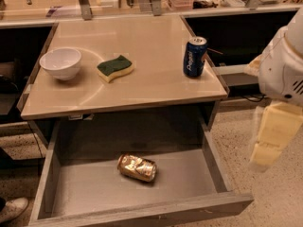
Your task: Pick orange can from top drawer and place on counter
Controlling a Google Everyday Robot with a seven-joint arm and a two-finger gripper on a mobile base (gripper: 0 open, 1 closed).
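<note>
The orange can (137, 167), dented and gold-orange, lies on its side on the flat bottom of the open top drawer (85, 193), near the middle. The beige counter (151, 79) is directly above and behind the drawer. My gripper (271, 138), cream-coloured under the white arm (284, 65), hangs at the right edge of the view. It is outside the drawer, to the right of its side wall, well apart from the orange can and holding nothing.
On the counter stand a white bowl (60, 63) at the left, a green-and-yellow sponge (115, 68) in the middle and a blue can (194, 56) near the right edge. A shoe (12, 208) shows at the bottom left. Speckled floor (279, 197) lies right of the drawer.
</note>
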